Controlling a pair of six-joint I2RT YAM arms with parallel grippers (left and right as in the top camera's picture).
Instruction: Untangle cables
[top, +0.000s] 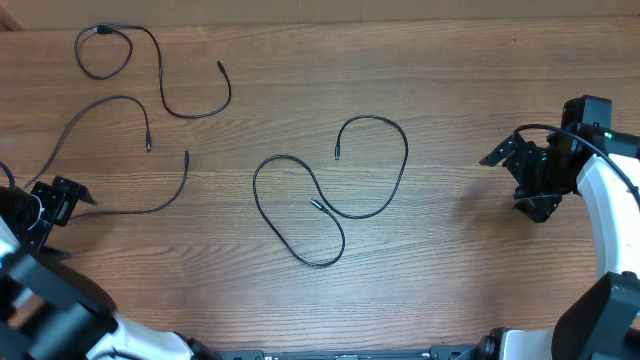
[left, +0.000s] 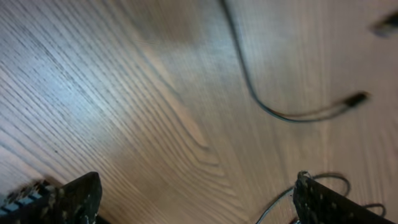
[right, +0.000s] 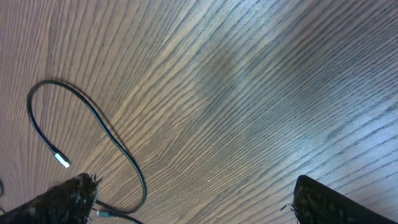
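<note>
Seemingly near the end: the cables (top: 404, 160) lie apart, one curled at the middle of the table (top: 470, 290), the others toward its far left corner. Left pincer (top: 57, 200) and right pincer (top: 518, 182) hang spread, empty. The next move, I think, is to draw the left pincer back to the table's left edge.

The left arm (top: 45, 285) and right arm (top: 612, 195) are black at the joints, with glossy white shells on the links. A thin black wire (top: 548, 127) loops over the right wrist, by a small green light (top: 607, 133). The fingers (left: 69, 198) of both arms are matt black, with rough, toothed edges.
</note>
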